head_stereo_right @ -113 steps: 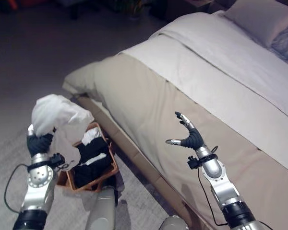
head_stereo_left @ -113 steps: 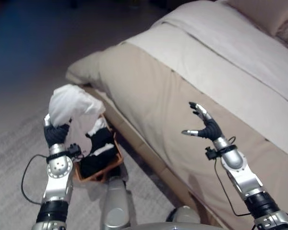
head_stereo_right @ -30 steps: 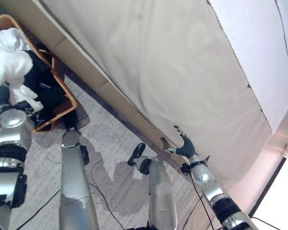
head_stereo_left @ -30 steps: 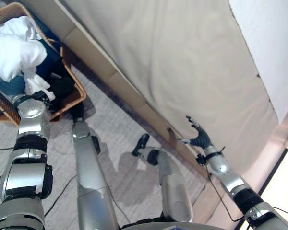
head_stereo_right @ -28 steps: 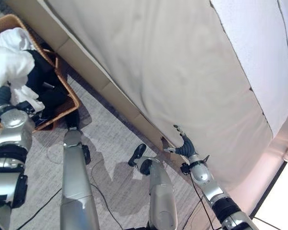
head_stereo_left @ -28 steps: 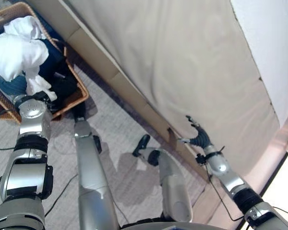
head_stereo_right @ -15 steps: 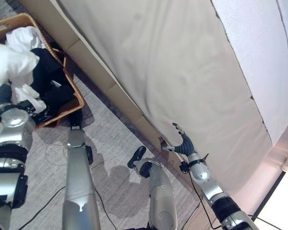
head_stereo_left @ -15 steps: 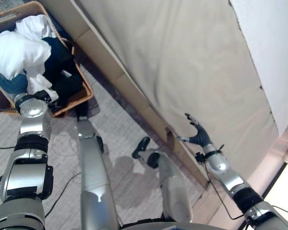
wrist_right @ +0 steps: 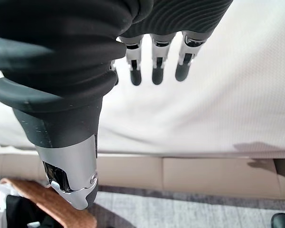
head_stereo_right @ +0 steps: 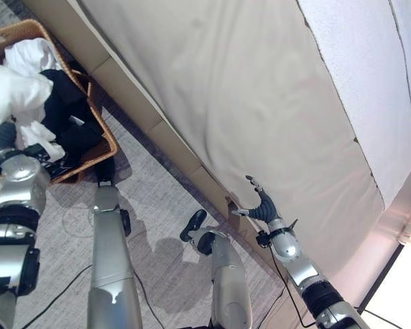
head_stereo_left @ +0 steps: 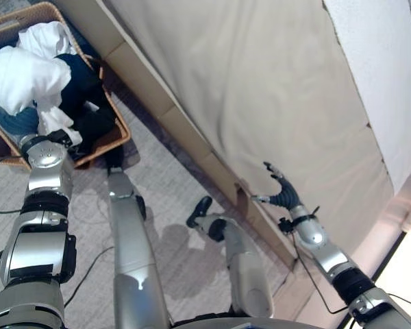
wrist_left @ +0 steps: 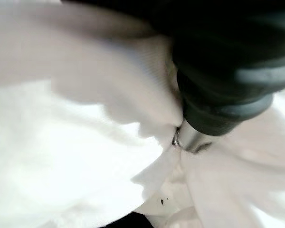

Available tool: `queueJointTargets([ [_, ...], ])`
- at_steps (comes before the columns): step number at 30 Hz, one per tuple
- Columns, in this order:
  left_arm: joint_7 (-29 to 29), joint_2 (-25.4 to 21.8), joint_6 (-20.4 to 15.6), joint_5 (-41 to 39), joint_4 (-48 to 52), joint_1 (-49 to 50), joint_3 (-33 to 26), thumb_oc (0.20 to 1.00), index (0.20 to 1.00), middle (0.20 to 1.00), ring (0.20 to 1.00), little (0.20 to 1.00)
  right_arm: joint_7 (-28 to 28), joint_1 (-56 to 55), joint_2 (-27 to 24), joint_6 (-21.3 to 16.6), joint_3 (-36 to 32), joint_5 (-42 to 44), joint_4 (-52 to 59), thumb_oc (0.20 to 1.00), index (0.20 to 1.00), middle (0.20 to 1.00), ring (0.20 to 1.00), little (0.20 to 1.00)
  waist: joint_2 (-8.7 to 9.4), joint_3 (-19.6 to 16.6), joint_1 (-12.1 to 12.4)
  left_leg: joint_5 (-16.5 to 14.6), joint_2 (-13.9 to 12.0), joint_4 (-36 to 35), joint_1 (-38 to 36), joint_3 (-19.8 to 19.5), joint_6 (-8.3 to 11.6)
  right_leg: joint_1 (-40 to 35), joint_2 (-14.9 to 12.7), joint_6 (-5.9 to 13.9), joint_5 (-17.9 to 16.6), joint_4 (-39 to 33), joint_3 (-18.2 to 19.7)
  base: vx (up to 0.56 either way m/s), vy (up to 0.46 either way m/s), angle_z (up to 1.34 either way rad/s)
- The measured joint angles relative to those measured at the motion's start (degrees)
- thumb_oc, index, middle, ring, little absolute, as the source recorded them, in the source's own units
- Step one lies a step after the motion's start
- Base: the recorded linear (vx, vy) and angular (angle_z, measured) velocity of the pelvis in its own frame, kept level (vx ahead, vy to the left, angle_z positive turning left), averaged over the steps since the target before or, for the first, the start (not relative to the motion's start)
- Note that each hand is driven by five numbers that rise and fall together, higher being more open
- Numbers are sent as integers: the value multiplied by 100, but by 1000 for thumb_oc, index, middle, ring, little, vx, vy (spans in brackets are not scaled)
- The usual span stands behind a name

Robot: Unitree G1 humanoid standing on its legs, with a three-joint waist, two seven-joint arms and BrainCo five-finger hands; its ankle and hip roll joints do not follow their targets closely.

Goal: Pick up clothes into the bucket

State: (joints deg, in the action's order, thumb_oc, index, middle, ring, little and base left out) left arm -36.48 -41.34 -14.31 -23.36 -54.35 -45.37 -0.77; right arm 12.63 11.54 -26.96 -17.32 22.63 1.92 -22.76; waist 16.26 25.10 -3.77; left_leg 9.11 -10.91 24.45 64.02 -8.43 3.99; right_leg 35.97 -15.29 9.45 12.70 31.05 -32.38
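A bunched white cloth [head_stereo_left: 24, 75] sits on top of my left hand [head_stereo_left: 15, 122], which is shut on it just above the near end of the woven brown basket [head_stereo_left: 120, 127]. In the left wrist view the thumb [wrist_left: 184, 137] presses into the white cloth [wrist_left: 76, 161] and the fingers are buried in it. The basket holds dark clothes [head_stereo_left: 89, 103] and another white garment [head_stereo_left: 49, 38] at its far end. My right hand [head_stereo_left: 282, 195] hangs open beside the bed's edge, far from the basket, its fingers [wrist_right: 154, 71] straight and holding nothing.
The bed with its beige cover [head_stereo_left: 260, 89] and white bedspread [head_stereo_left: 390, 68] runs along the right, its tan base [head_stereo_left: 185, 133] close to the basket. Grey carpet [head_stereo_left: 178, 178] lies between the basket and the bed base. A basket corner [wrist_right: 47, 202] shows in the right wrist view.
Since 3.8 s ago the camera has tipped down and my left hand has brought the white cloth low over the basket. In the last second only the view shifts slightly.
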Motion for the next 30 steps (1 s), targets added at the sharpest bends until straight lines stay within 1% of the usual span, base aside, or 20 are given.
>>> queueJointTargets([
  [7, 108, 21, 0, -68, -98, -94, -1, 1000, 1000, 1000, 1000, 1000, 0, 30, -2, 0, 0, 0, 20, 1000, 1000, 1000, 1000, 1000, 5, -4, -3, 0, -9, 0, -5, 2, 0, -1, 7, 1, -1, -4, 6, 0, 0, 0],
  [16, 110, 49, 1, -116, -93, -96, 1, 1000, 1000, 1000, 1000, 1000, 0, 58, -2, 1, 0, 0, 21, 1000, 1000, 1000, 1000, 1000, 8, -6, -1, -8, -25, 2, -66, 20, 10, -44, 9, 1, -2, -13, 28, 0, 0, 0],
  [19, 109, 138, 0, -116, -37, -73, 0, 1000, 1000, 1000, 1000, 1000, 1, 57, -2, 2, 0, 0, 11, 1000, 1000, 1000, 1000, 1000, 8, -6, 13, -11, -27, -11, -125, 27, 12, -75, -1, 1, -2, -12, 34, 0, 0, 0],
  [23, 100, 344, -12, -111, 535, 161, -46, 1000, 1000, 1000, 1000, 1000, 4, 59, -2, 3, 0, -1, 12, 1000, 1000, 1000, 1000, 1000, 7, -6, 53, -12, -26, -25, -151, 39, 13, -78, -12, 2, 0, 14, 43, 0, 0, 0],
  [25, 47, 520, -70, -87, 1075, 469, -106, 1000, 1000, 1000, 1000, 1000, 21, 53, 0, 13, -4, -3, -5, 1000, 1000, 1000, 1000, 1000, 6, -5, 76, -13, -19, -40, -202, 54, 12, -98, -37, 2, 1, 24, 63, -4, -16, 0],
  [27, -96, 803, -127, 97, 1758, 958, -103, 1000, 1000, 1000, 1000, 1000, 47, 6, 2, 14, -29, -7, -12, 1000, 1000, 1000, 1000, 1000, 6, -4, 141, -8, -11, -127, -392, 117, 7, -210, -73, 5, 4, 16, 88, -9, -37, 0],
  [29, -169, 996, -169, 350, 2041, 1214, -94, 1000, 1000, 1000, 1000, 1000, 48, -22, 2, 14, -52, -9, -27, 1000, 1000, 1000, 1000, 1000, 6, -5, 175, -17, -11, -208, -539, 167, -8, -286, -90, 13, 22, 14, 121, -6, -17, -1],
  [30, -249, 1167, -186, 498, 2350, 1479, -104, 1000, 1000, 1000, 1000, 1000, 48, -32, 4, 14, -105, -11, -34, 1000, 1000, 1000, 1000, 1000, 6, -4, 237, 6, -15, -299, -691, 201, -23, -369, -93, 14, 36, 10, 145, -14, -36, -2],
])
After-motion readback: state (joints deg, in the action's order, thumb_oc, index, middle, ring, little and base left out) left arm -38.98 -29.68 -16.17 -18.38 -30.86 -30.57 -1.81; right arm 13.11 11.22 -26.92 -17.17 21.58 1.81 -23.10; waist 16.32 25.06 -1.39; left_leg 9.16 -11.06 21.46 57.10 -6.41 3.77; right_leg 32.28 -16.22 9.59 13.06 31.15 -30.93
